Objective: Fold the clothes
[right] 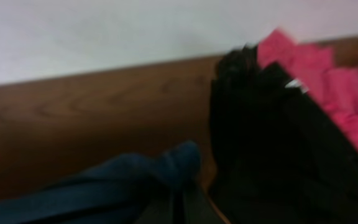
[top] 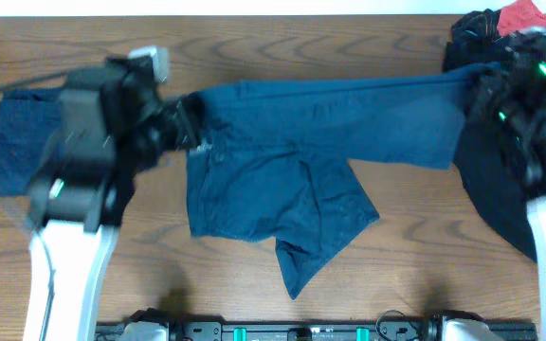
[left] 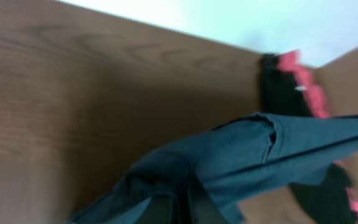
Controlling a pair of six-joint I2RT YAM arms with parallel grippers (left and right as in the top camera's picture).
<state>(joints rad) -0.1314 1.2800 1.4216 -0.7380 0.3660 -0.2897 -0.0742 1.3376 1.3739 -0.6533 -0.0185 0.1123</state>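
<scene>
A dark navy-blue garment (top: 320, 123) of the clothes hangs stretched across the middle of the table, its upper edge pulled taut from left to right and its lower part drooping onto the wood. My left gripper (top: 190, 121) is shut on its left end, where the cloth (left: 278, 155) bunches over the fingers (left: 166, 208). At the far right, my right gripper (top: 482, 80) is shut on the other end. In the right wrist view a navy fold (right: 104, 186) sits just above the closed fingertips (right: 194, 205).
Another navy cloth (top: 12, 142) lies flat at the left, partly under the left arm. A black garment (top: 491, 180) spreads under the right arm. A black and red heap (top: 515, 19) fills the back right corner. A dark rail (top: 292, 332) runs along the front edge.
</scene>
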